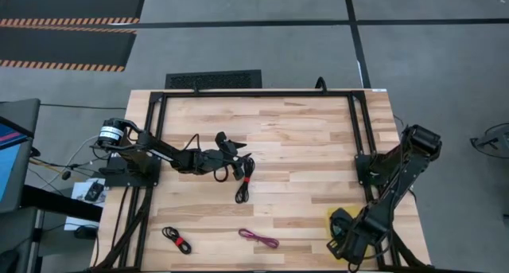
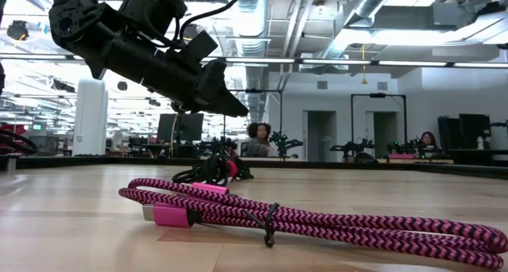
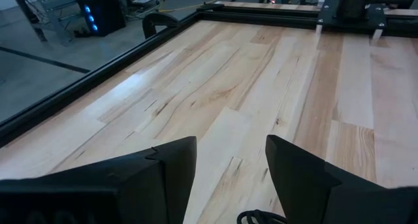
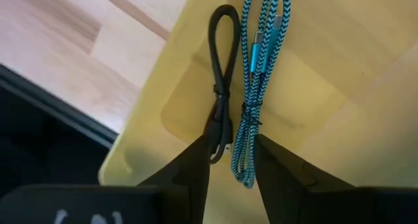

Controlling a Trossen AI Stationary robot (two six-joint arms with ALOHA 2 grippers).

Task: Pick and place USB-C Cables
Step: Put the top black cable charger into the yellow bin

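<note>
My left gripper point(image 1: 232, 148) is open and hovers over the far end of the black cable with a red band point(image 1: 242, 179). That cable lies on the table mid-left, and a loop of it point(image 3: 261, 217) shows between the fingers. In the low view the gripper point(image 2: 238, 109) stands clear above the bundle point(image 2: 214, 170). My right gripper point(image 4: 232, 145) is open above the yellow tray point(image 4: 313, 87) at the table's near right. A short black cable point(image 4: 222, 74) and a teal cable point(image 4: 258, 67) lie in that tray. The magenta cable point(image 1: 258, 238) and the black-red cable point(image 1: 176, 239) lie near the near edge.
A black metal frame point(image 1: 254, 92) runs along the table's far edge and down both sides. Bare wood lies between the two arms in the table's middle point(image 1: 310, 146). Beyond the table, people sit at desks point(image 2: 258, 137) in the room.
</note>
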